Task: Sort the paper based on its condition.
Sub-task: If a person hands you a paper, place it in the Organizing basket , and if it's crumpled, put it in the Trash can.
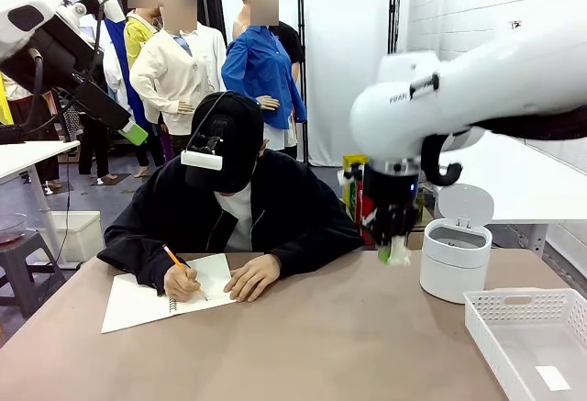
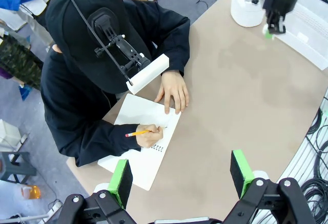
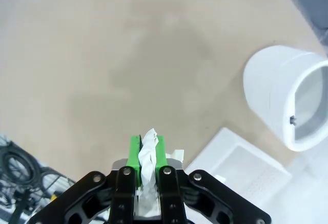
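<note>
Right gripper (image 1: 396, 252): held above the table (image 1: 321, 346), just left of the bin (image 1: 456, 259); fingers pressed together on a paper wad (image 3: 148, 155).
Paper wad: pinched between the green pads (image 3: 135, 153), lifted clear of the tabletop; a white scrap is seen at the fingertips in the front view.
Left gripper (image 2: 180, 175): raised high at the left, over the near edge; fingers (image 2: 241, 166) spread apart, nothing between them.
Bin: round, white, lid up, at the far right of the table.
Tray (image 1: 537, 346): white, perforated, at the near right; a flat white slip (image 1: 553, 378) is laid inside.
Person (image 1: 234, 199): seated at the far side, bent over a notebook (image 1: 147, 298); a pencil (image 1: 183, 271) is held in one hand (image 1: 182, 282), the other hand (image 1: 250, 277) is rested on the page edge.
</note>
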`<state>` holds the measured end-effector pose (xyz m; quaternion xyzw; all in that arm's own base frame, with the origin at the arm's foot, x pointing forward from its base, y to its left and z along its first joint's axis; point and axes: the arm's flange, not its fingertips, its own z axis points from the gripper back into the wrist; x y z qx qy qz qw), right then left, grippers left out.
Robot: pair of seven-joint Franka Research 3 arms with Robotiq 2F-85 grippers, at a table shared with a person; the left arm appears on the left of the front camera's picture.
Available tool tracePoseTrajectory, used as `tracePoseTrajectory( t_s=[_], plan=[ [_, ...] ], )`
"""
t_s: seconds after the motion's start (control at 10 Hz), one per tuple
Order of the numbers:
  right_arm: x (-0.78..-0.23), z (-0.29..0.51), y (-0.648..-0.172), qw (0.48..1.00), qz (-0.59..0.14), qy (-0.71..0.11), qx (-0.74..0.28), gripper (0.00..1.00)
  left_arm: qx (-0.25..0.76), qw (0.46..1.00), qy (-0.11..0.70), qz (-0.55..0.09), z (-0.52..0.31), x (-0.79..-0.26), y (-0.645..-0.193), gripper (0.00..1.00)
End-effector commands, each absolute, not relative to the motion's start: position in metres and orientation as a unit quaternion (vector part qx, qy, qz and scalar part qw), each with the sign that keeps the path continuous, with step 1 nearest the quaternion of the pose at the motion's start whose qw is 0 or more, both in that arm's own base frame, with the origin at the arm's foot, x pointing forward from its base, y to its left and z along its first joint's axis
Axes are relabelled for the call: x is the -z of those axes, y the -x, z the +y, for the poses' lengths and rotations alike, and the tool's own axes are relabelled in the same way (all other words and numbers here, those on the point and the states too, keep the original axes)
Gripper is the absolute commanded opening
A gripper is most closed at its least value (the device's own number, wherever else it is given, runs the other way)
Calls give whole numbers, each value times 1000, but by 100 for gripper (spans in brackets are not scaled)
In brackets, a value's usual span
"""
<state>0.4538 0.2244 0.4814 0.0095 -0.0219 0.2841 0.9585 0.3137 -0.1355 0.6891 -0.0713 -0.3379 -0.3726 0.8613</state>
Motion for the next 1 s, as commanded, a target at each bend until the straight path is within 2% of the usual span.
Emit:
tracePoseTrajectory(
  t_s=[0.0, 0.3, 0.6, 0.9],
  plan=[
    [-508, 213, -475, 964, -44, 10, -260, 0, 372, 862, 71, -336, -135, -689, -313, 100],
    [-554, 173, -517, 981, -73, 26, -176, 0, 372, 862, 71, -336, -135, -689, -313, 100],
    [-563, 148, -547, 993, -97, 37, -54, 0, 372, 862, 71, -336, -135, -689, -313, 100],
    [-519, 113, -579, 997, -55, 50, 7, 0, 372, 862, 71, -336, -135, -689, -313, 100]
  ],
)
